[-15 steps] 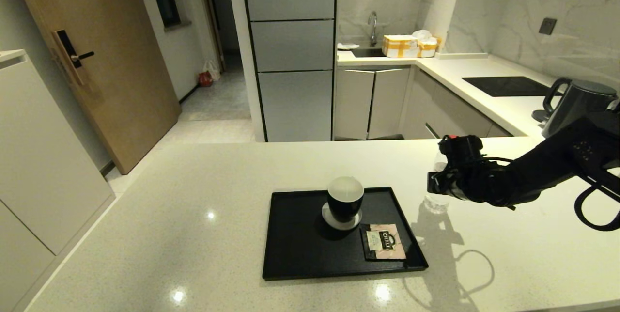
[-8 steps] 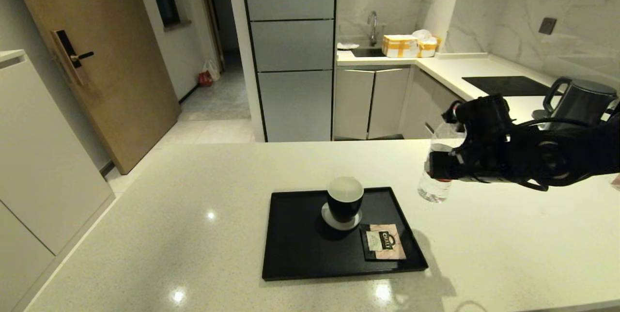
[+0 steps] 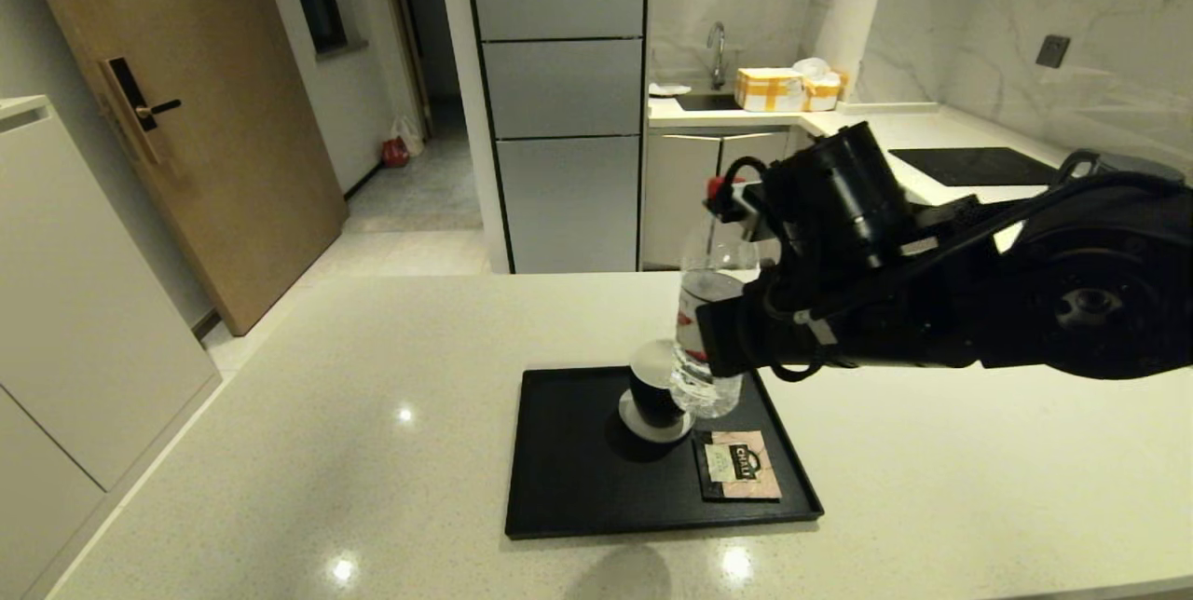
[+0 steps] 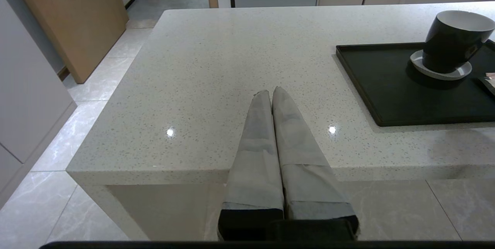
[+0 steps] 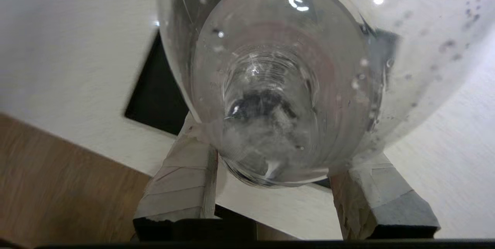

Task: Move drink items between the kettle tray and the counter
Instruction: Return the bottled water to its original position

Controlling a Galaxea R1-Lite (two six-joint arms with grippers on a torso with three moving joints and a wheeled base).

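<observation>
The clear water bottle (image 3: 701,320) with its red cap (image 3: 715,186) hangs upright in the air above the back right part of the black kettle tray (image 3: 578,488). My right gripper (image 3: 718,344) is shut on its body. The right wrist view shows the bottle (image 5: 278,79) filling the space between the taped fingers (image 5: 181,179) of that gripper (image 5: 276,144). The pink-beige tea sachet (image 3: 741,465) lies flat on the tray's front right corner. My left gripper (image 4: 270,92) is shut and empty, parked off the front left edge of the counter (image 4: 232,55).
A black cup (image 3: 651,386) on a grey coaster stands on the tray, just left of the hanging bottle, also seen as the cup (image 4: 452,40) from the left wrist. A black cooktop (image 3: 969,164) is at the back right. The pale counter (image 3: 354,414) spreads left of the tray.
My right arm lifted the bottle off the counter to the right of the tray and carried it up and to the left, until it hangs over the tray by the cup.
</observation>
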